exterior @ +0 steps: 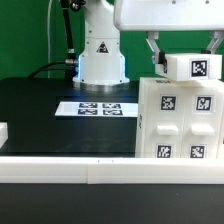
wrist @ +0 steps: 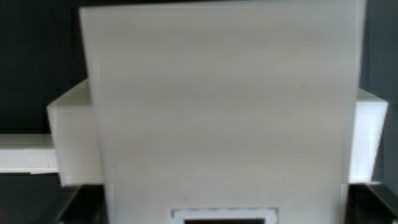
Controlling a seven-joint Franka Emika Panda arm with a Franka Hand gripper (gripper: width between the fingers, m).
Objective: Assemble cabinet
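Observation:
The cabinet box (exterior: 178,118) stands at the exterior view's right, white with several black-and-white tags on its front. My gripper (exterior: 184,60) hangs just above it, its fingers (exterior: 154,52) on either side of a small white tagged panel (exterior: 196,67), which it holds on or just over the box's top. In the wrist view the panel (wrist: 217,110) fills the middle and my gripper (wrist: 221,205) closes on its sides. The box (wrist: 68,125) shows beneath at both edges. I cannot tell whether panel and box touch.
The marker board (exterior: 100,107) lies flat on the black table in front of the robot base (exterior: 100,55). A white rail (exterior: 70,167) runs along the table's front edge. A small white piece (exterior: 3,131) shows at the exterior view's left edge.

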